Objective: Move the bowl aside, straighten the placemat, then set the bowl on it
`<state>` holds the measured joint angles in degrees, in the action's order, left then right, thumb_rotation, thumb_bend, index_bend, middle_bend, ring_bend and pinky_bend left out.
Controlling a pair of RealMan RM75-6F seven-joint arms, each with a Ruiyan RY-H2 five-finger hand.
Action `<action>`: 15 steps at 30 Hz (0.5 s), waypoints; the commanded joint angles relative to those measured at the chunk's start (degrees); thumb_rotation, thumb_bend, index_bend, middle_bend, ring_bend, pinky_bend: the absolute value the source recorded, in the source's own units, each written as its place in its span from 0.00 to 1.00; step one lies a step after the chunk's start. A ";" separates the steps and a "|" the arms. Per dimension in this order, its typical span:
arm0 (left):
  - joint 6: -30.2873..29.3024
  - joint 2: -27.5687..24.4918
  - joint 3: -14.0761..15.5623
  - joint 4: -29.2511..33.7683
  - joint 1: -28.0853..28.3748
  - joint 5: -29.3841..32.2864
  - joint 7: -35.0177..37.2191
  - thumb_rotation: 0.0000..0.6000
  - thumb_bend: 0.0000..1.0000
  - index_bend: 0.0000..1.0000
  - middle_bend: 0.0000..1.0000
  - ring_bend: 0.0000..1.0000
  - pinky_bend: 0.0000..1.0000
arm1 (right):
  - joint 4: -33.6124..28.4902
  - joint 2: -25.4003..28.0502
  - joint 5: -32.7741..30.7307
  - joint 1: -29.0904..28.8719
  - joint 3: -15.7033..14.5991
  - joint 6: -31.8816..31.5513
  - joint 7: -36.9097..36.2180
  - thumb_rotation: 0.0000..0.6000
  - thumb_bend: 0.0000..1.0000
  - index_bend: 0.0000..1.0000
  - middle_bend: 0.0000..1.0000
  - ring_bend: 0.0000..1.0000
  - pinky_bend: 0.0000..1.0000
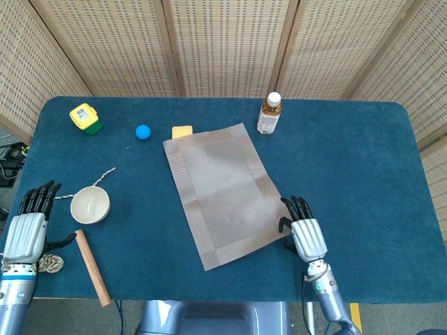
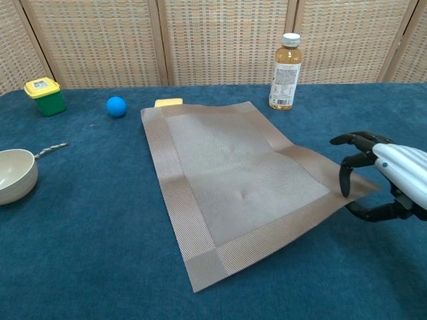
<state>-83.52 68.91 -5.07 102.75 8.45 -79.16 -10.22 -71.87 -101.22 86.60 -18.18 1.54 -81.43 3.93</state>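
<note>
Nearest, the right hand pinches the near-right corner of the woven, tan rectangular placemat, which lies skewed on the blue felt table. At near left, the left hand rests with fingers spread, holding nothing, beside the smooth cream bowl. Farther back stands a clear bottle, its label too small to read.

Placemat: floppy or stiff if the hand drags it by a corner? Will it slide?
The placemat looks thin and woven, with a faint crease, so probably floppy. It lies partly on the fuzzy blue table, so it may drag rather than glide. The right hand pinches its corner; lifting likely makes it sag.
</note>
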 commanded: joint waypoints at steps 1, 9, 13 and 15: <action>-0.36 0.00 0.25 0.25 -0.17 -0.57 -0.16 1.00 0.13 0.02 0.00 0.00 0.00 | -1.31 1.73 1.60 1.87 -1.88 -1.92 -1.00 1.00 0.52 0.68 0.20 0.01 0.11; -0.82 -0.12 0.83 0.67 -0.46 -2.00 -0.07 1.00 0.13 0.03 0.00 0.00 0.00 | 0.04 5.39 3.62 5.62 -4.81 -4.92 -1.99 1.00 0.52 0.68 0.20 0.01 0.11; -1.00 -0.23 0.79 0.70 -0.58 -2.14 0.24 1.00 0.13 0.03 0.00 0.00 0.00 | 1.59 6.74 2.35 5.60 -3.35 -4.01 -2.86 1.00 0.52 0.69 0.20 0.02 0.11; -1.00 -0.29 0.76 0.71 -0.60 -2.16 0.34 1.00 0.13 0.03 0.00 0.00 0.00 | 2.71 7.30 1.40 5.45 -2.36 -3.31 -3.35 1.00 0.52 0.69 0.20 0.02 0.11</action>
<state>-84.52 68.62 -4.31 103.46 7.86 -81.32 -9.89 -69.73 -94.30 88.53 -12.65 -1.37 -85.19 0.94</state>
